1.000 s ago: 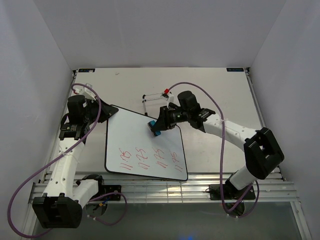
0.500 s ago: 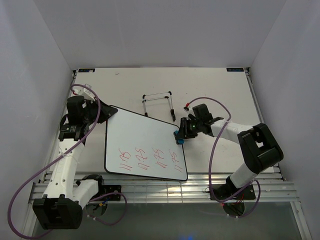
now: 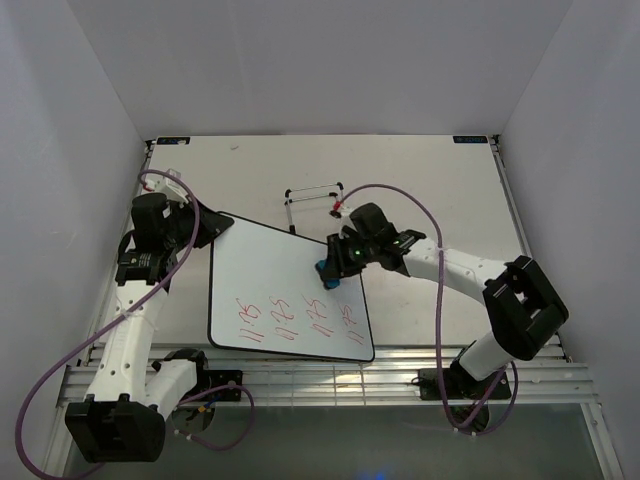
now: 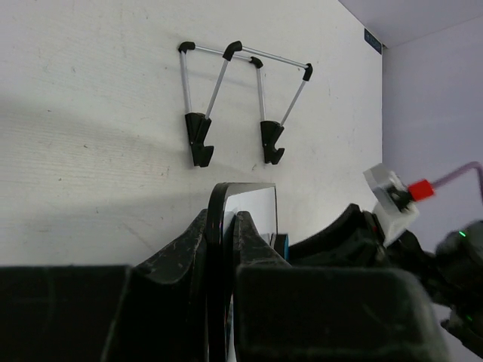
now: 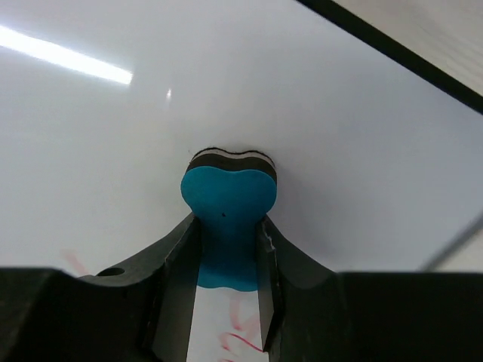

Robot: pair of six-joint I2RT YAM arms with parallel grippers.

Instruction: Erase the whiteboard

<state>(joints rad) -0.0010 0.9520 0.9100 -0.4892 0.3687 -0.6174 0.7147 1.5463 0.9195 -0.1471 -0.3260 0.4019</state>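
The whiteboard point(image 3: 270, 290) is held tilted, its far edge raised off the table, glossy white with a thin black rim; red handwritten marks point(image 3: 295, 318) run along its near part. My left gripper point(image 3: 208, 226) is shut on the board's far left corner; in the left wrist view the black rim point(image 4: 216, 226) sits between its fingers. My right gripper point(image 3: 331, 270) is shut on the small blue bone-shaped eraser point(image 3: 326, 273), pressed on the board near its right edge, just above the marks. In the right wrist view the eraser point(image 5: 229, 202) rests on the white surface with red strokes point(image 5: 245, 332) below it.
A thin silver metal stand with black joints and feet lies on the table behind the board; it also shows in the left wrist view point(image 4: 234, 105). The purple cables loop over both arms. A metal rail point(image 3: 330, 380) runs along the near table edge.
My right gripper with the eraser swept from the board's middle out to its right edge, then came back left onto the board. The left gripper and the board stayed put.
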